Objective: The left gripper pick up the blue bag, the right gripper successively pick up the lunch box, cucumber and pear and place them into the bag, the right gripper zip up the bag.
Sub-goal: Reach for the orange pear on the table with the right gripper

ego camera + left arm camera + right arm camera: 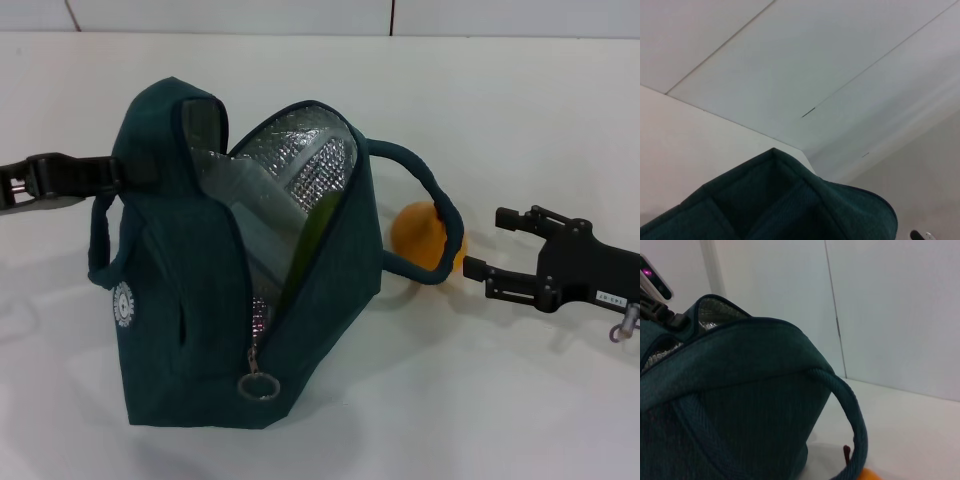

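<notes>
From the head view I've got the blue bag [215, 300] standing on the white counter [480, 400], mouth unzipped and the foil lining showing. The left gripper [118, 175] is reaching in from the left and meets the bag's upper left edge, and it's pinching the edge. Inside I can make out the lunch box [255, 210] as a pale clear slab, with the cucumber [312, 240] leaning against the right wall next to it, so I'd say those two are done. The pear [425, 235] sits on the counter just right of the bag, partly behind the right-hand handle [425, 215]. The right gripper [480, 243] hangs a little right of the pear, fingers spread and empty, pointing at it. Left wrist view is mostly wall plus a bit of the bag's teal top, no fingers visible. Right wrist view looks across the bag's side and that looping handle, with the pear's stem [846, 454] and a sliver of orange peeking at the edge. So we're on the pear pickup: next I'd need to slide the right gripper in leftward, dodge the handle, close on the pear, then lift over the opening. Zip pull [256, 385] comes last.
</notes>
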Action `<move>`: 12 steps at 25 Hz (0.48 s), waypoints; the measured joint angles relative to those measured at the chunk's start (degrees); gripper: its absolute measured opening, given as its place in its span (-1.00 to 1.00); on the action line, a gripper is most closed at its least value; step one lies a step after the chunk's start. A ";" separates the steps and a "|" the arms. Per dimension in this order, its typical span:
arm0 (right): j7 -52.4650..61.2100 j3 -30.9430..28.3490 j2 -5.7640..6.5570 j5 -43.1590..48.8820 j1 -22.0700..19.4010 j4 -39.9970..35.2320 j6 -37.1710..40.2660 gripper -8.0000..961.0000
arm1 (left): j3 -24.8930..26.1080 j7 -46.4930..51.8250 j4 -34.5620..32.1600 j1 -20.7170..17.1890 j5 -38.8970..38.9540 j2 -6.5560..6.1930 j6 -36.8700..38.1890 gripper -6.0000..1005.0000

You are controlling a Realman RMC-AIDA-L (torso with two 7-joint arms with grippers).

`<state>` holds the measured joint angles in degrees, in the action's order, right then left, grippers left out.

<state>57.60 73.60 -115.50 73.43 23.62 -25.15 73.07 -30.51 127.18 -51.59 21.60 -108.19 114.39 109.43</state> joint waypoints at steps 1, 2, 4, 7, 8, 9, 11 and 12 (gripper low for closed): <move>-0.02 0.01 -0.02 -0.03 0.07 -0.01 -0.01 0.74 | 0.03 0.00 0.00 0.03 0.00 -0.01 0.00 -0.89; -0.04 0.03 -0.04 -0.05 0.18 -0.03 -0.04 0.74 | 0.05 0.00 0.00 0.09 0.00 -0.01 0.00 -0.89; -0.07 0.30 -0.09 -0.05 0.38 -0.03 -0.21 0.74 | 0.07 0.00 0.00 0.18 0.00 -0.02 -0.03 -0.89; -0.25 0.70 -0.20 -0.10 0.69 -0.10 -0.49 0.74 | 0.15 0.00 0.00 0.21 -0.01 -0.04 -0.08 -0.89; -0.45 0.74 -0.25 -0.11 0.78 -0.11 -0.55 0.74 | 0.16 0.00 0.00 0.21 -0.01 -0.06 -0.09 -0.89; -0.61 0.76 -0.28 -0.11 0.85 -0.13 -0.66 0.74 | 0.17 0.00 0.00 0.21 -0.01 -0.09 -0.10 -0.89; -0.78 1.09 -0.34 -0.13 1.07 -0.30 -1.28 0.74 | 0.22 -0.01 0.00 0.24 -0.01 -0.17 -0.15 -0.89; -0.81 1.23 -0.34 -0.15 1.14 -0.39 -1.54 0.74 | 0.23 -0.03 0.00 0.26 -0.01 -0.22 -0.18 -0.89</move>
<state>56.80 74.83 -115.84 73.28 24.76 -25.54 71.53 -30.27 127.14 -51.60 21.86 -108.19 114.18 109.24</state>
